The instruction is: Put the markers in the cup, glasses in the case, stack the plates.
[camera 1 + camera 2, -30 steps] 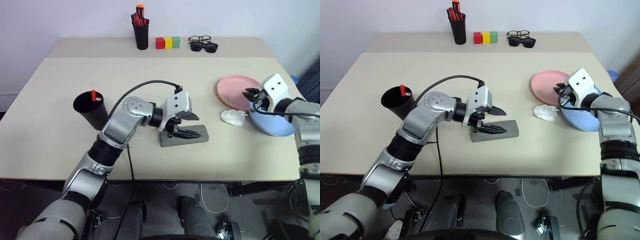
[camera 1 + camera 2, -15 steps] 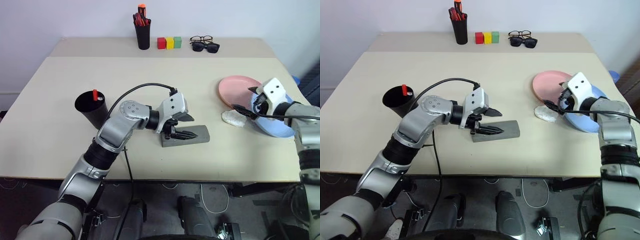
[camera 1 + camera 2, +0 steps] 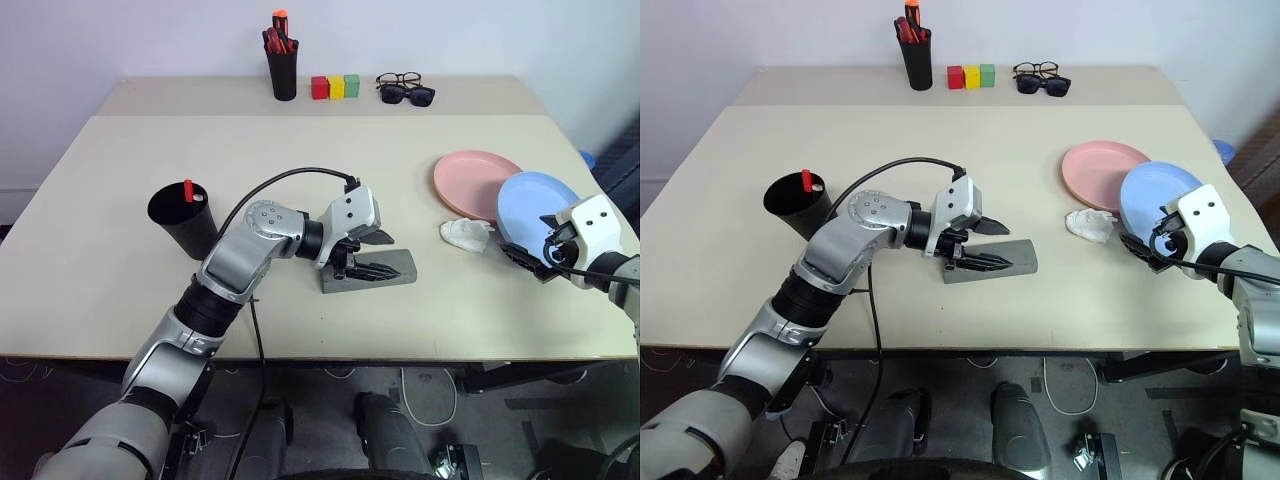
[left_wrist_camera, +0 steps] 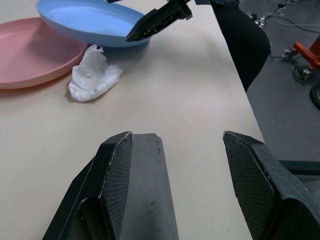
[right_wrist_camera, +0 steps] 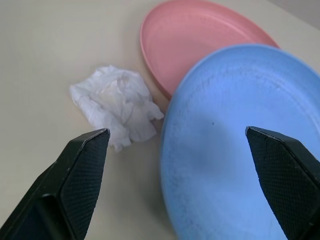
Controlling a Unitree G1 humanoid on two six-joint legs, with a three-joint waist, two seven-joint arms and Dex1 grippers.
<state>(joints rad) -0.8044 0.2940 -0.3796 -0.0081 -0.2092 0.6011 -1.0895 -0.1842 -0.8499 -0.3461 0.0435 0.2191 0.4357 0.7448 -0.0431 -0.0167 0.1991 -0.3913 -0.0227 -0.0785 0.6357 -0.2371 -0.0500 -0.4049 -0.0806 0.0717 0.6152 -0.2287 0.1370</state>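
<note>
The grey case lies shut mid-table. My left gripper is open over its left end, one finger hovering above the lid. The black cup stands at the left with a red-capped marker upright in it. At the right, the light blue plate lies tilted with its edge over the rim of the pink plate. My right gripper is open over the near edge of the blue plate, touching nothing. The glasses are in plain view.
A crumpled white tissue lies beside both plates. At the back edge are a black pen holder with red pens, three coloured blocks, and thick-framed spectacles with sunglasses.
My right gripper opened, let go of the tilted blue plate and pulled back toward the table's near edge. The plate now leans against the pink one. The left arm kept still.
</note>
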